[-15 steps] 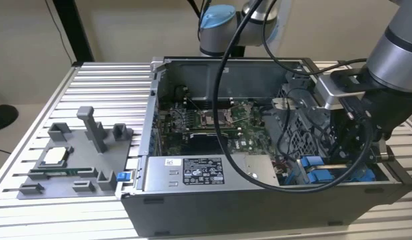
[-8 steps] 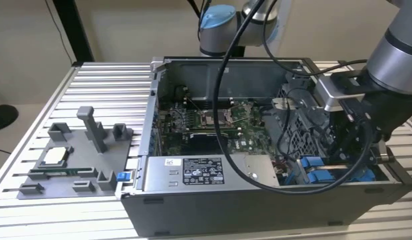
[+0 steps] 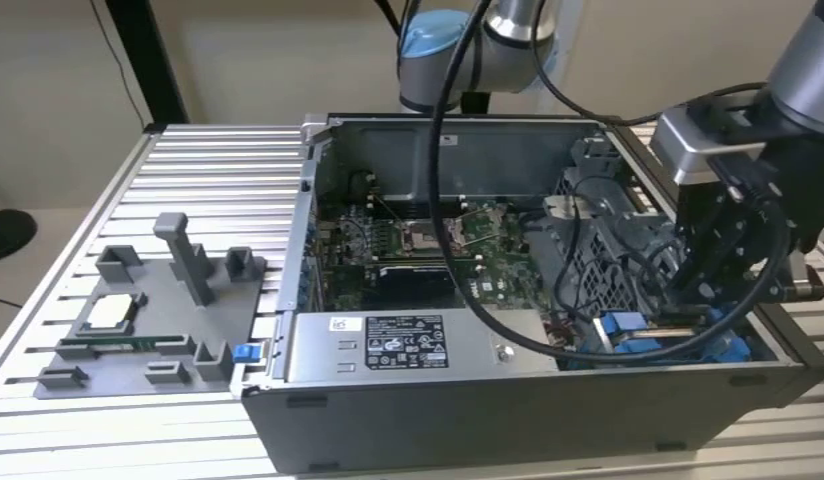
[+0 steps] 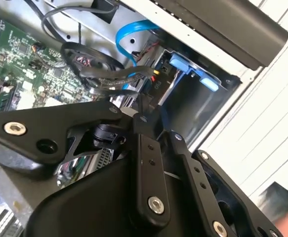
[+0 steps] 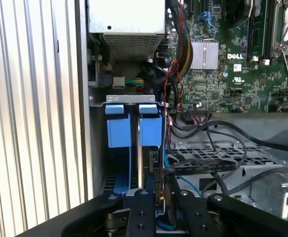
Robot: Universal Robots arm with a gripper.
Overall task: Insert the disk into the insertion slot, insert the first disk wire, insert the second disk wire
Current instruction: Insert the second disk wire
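Seen in the exterior view, the computer case [image 3: 519, 300] stands on the table [image 3: 199, 160], the fixture tray [image 3: 159, 320] at its nine o'clock; inside, the power supply box [image 3: 412, 345] sits at six o'clock of the motherboard [image 3: 426, 240], the gripper [image 3: 699, 300] at three o'clock.

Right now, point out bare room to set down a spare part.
Free: the ribbed table behind the tray, left of the case in the exterior view. Crowded: inside the case, around the end effector, amid cables and blue rails.

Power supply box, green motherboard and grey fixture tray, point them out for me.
power supply box [image 3: 405, 345], exterior view, on its labelled top.
motherboard [image 5: 242, 74], first wrist view, on the green board.
fixture tray [image 3: 145, 330], exterior view, on its flat base.
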